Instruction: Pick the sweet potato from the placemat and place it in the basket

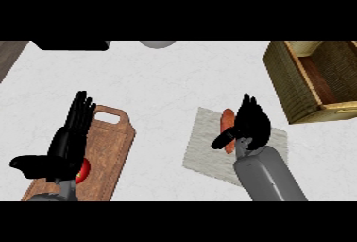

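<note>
An orange sweet potato (227,121) lies on a grey placemat (202,151) near the middle of the counter. My right hand (250,123) hovers over the placemat just right of the sweet potato, fingers straight and pointing away, thumb (223,138) spread toward the potato's near end, which it partly hides. The hand is open and holds nothing. A woven brown basket (296,90) with a wooden inside stands at the far right. My left hand (70,137) rests open over the wooden cutting board at the left, fingers up.
A wooden cutting board (111,151) with a handle hole lies at the left; a red item (83,171) on it peeks out beside my left hand. A black object (70,45) and a grey round object (157,44) sit at the far edge.
</note>
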Tool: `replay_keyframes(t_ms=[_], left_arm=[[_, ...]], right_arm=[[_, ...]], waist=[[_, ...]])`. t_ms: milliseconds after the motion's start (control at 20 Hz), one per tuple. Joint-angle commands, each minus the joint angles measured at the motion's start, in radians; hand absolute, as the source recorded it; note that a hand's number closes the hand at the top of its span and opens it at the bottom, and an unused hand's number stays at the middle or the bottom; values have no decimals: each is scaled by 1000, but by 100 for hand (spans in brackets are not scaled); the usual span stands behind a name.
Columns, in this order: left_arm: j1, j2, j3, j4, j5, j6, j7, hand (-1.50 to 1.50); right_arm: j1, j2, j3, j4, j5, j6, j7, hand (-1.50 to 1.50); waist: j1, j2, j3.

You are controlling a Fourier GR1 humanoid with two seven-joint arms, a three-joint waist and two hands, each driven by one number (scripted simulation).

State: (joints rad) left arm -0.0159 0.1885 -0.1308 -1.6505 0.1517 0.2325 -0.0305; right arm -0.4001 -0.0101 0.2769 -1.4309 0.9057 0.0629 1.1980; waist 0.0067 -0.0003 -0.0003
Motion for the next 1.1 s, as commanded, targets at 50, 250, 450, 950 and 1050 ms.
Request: replay_keyframes(t_ms=[50, 250, 450, 950, 1050], left_arm=[[-14, -29, -10, 32, -23, 13, -1, 0], [27, -34, -9, 4, -23, -1, -34, 0], [40, -10, 15, -22, -3, -32, -10, 0], [-17, -28, 33, 0, -27, -25, 33, 0], [3, -38, 25, -20, -40, -19, 19, 0]], right_arm=[[-74, 10, -60, 31, -16, 29, 165, -150], [-39, 10, 0, 104, -16, -83, 138, -150], [-42, 10, -12, 109, -21, -61, 130, -150], [-16, 10, -59, 186, -39, -114, 20, 150], [-57, 10, -2, 298, -99, -165, 12, 150]], waist=[[-4, 1, 0], [3, 1, 0], [3, 0, 0], [-4, 0, 0], [3, 1, 0]])
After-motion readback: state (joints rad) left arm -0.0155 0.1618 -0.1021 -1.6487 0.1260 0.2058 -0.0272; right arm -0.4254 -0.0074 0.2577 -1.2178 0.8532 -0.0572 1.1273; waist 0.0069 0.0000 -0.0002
